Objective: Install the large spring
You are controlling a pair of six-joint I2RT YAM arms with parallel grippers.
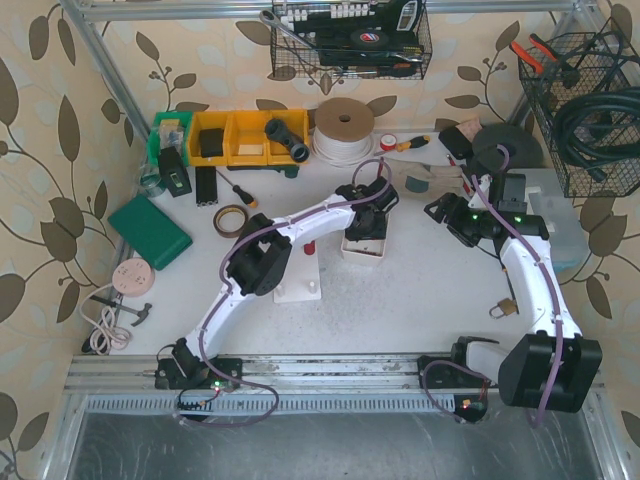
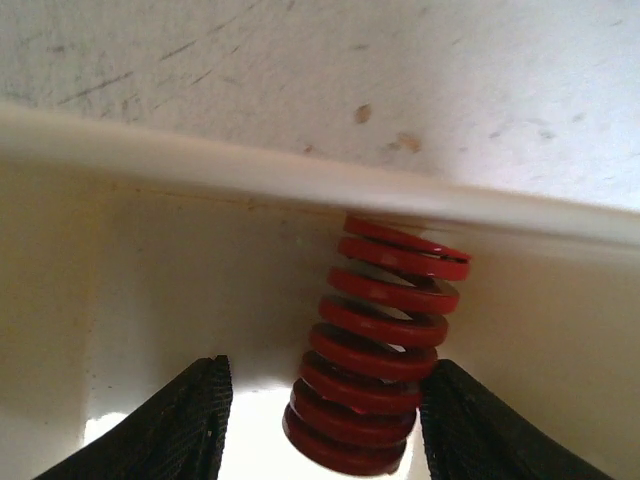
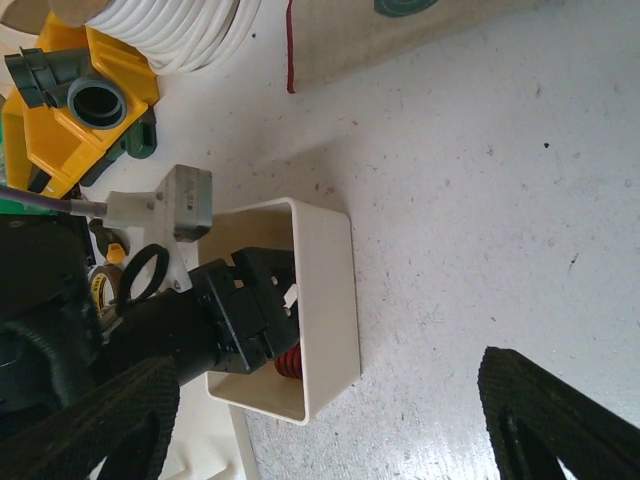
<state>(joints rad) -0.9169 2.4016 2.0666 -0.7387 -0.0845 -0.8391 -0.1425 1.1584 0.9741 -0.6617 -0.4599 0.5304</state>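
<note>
You are straddling the red spring (image 2: 380, 340) with the left gripper (image 2: 325, 430) part-open, unclamped; probably stiff, light, slick steel, so be pinching mid-coils squarely between the fingers (image 2: 175, 430).

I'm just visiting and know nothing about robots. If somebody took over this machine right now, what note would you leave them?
Left gripper: open, lowered into the cream box, with a finger on each side of the large red spring; no grip yet.
Right gripper: open and empty, hovering over the table beside that box.
Done: large spring not installed yet; the spring stands tilted in the box.
Left: close on the spring, lift it out and fit it, probably onto the white base nearby.
</note>
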